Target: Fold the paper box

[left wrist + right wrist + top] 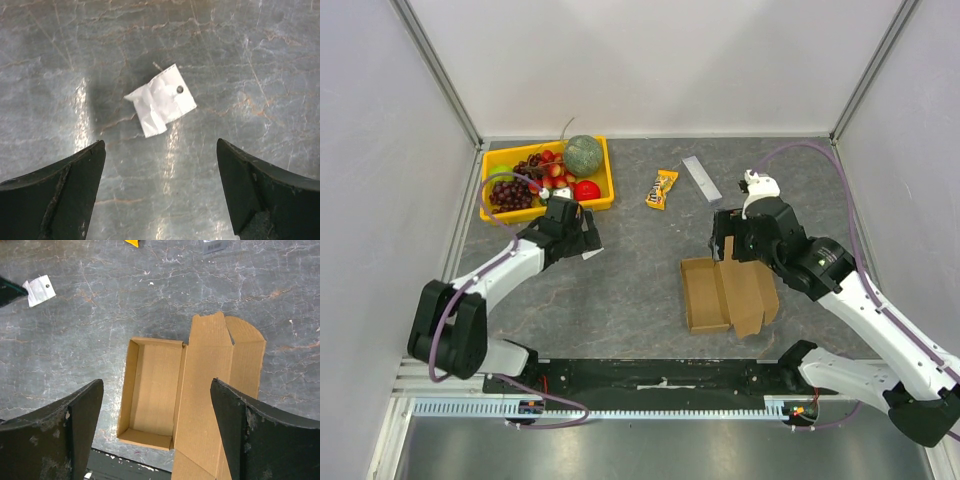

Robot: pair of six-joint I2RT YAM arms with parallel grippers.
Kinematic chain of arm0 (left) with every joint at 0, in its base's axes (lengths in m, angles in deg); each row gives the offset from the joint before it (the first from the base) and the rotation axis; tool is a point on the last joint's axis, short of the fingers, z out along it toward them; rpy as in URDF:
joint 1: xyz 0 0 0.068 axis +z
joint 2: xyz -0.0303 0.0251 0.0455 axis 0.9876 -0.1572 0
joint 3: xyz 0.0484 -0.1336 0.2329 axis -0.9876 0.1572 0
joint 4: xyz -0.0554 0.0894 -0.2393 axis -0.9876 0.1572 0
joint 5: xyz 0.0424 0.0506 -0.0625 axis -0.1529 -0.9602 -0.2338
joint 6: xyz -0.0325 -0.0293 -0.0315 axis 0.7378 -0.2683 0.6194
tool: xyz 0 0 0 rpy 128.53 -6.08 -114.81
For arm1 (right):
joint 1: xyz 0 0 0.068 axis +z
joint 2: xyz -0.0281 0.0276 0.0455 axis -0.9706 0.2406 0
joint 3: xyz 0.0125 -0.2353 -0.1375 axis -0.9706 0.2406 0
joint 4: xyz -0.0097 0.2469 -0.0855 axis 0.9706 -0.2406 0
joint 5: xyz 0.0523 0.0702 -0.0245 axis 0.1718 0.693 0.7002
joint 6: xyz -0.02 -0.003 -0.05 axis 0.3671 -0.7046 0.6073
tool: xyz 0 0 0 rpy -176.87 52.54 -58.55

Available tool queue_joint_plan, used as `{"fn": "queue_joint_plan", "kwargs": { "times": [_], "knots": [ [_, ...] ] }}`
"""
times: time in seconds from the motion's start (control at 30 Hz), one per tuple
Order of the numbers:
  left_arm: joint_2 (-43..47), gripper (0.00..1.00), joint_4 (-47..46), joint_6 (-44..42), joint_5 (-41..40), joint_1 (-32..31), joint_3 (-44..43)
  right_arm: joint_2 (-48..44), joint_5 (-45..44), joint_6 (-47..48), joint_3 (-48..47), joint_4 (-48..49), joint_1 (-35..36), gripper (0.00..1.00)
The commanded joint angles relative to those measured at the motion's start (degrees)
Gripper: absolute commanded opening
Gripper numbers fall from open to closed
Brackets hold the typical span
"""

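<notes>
Nearest to you, right of centre and close to the near edge of the table [640, 300], the paper box [728, 295] lay partly formed. Its left portion stood as an open tray with raised walls, while the lid panel and its flaps lay flat on the table to the right. The right gripper [723, 238] hung just beyond the box and did not touch it. In the right wrist view you saw its jaws spread wide, with the tray and lid panel of the box [155, 390] framed between them and nothing held. To your left, the left gripper [585, 243] hovered over the bare table, well apart from the box. Its jaws were likewise spread wide and empty. A crumpled white paper scrap [161, 105] with a small dark dot lay flat on the table just ahead of its fingertips. Farther out, near the middle of the table, you found an orange snack packet [662, 189] and, beside it to the right, a grey bar [701, 178]. At the far left corner stood a yellow tray [603, 185] holding dark grapes [512, 195], a melon [584, 154] and other fruit.
</notes>
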Motion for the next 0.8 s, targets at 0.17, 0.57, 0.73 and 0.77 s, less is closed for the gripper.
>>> {"fn": "queue_joint_plan", "kwargs": {
  "times": [0.17, 0.57, 0.73, 0.77],
  "knots": [
    [-10.7, 0.98, -5.7, -0.4, -2.5, 0.2, -8.0, -2.1, 1.2, 2.3, 2.7, -0.5, 0.0, 0.95],
    [-18.4, 1.00, -5.2, -8.4, -3.3, 0.3, -12.0, -1.1, 2.5, 2.5, 3.4, 0.5, -0.2, 0.95],
    [-19.2, 0.98, -5.9, -14.0, 0.7, 0.3, -13.1, -1.0, 3.5, 2.0, 4.4, 0.7, -0.1, 0.95],
    [-19.5, 0.98, -5.7, -15.4, 1.6, 0.3, -13.2, -1.1, 3.5, 1.9, 4.5, 0.8, -0.1, 0.95]
  ]
}}
